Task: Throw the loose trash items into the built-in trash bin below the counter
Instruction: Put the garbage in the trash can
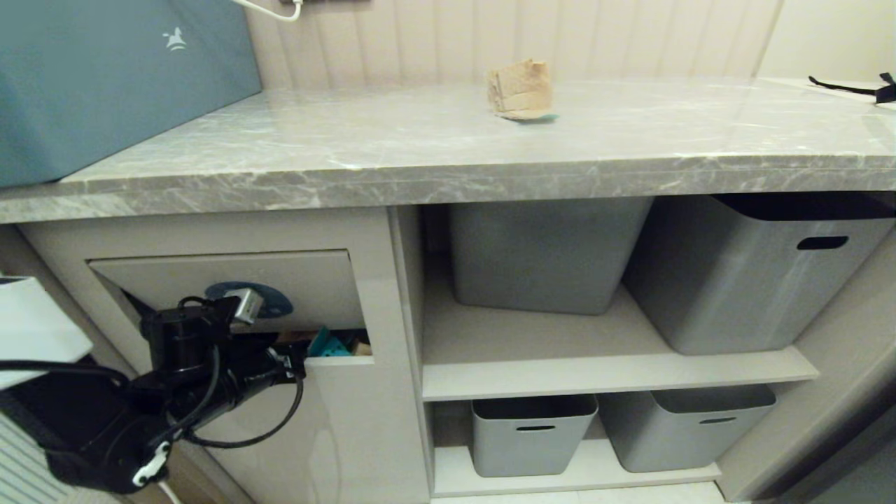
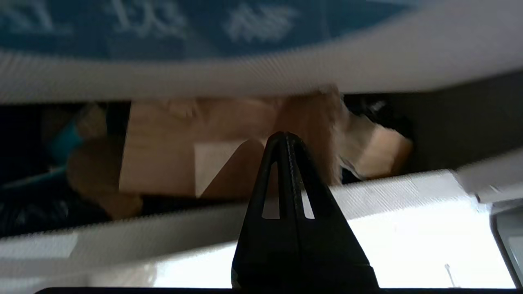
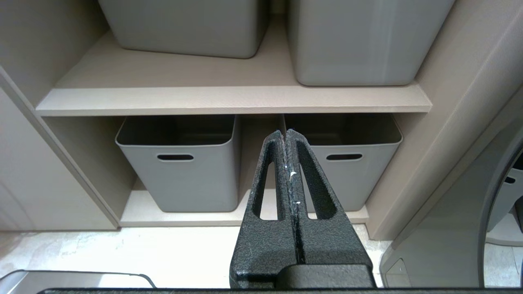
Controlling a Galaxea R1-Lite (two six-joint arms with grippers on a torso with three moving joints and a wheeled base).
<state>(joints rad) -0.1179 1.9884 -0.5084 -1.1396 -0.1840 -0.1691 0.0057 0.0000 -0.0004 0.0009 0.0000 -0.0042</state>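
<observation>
Crumpled brown cardboard scrap [image 1: 519,89] on veined marble counter [image 1: 392,150]

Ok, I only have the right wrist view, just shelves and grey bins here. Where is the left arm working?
Observer: The left gripper is at the built-in trash bin, its shut fingers poking into the gap under the tilted flap.
Operator: Anything inside that gap?
Observer: Yes, the left wrist view shows brown cardboard behind the fingers, with bits of teal beside it.
Operator: Is the counter done?
Observer: No. One crumpled cardboard scrap sits on the counter, towards the back wall.
</observation>
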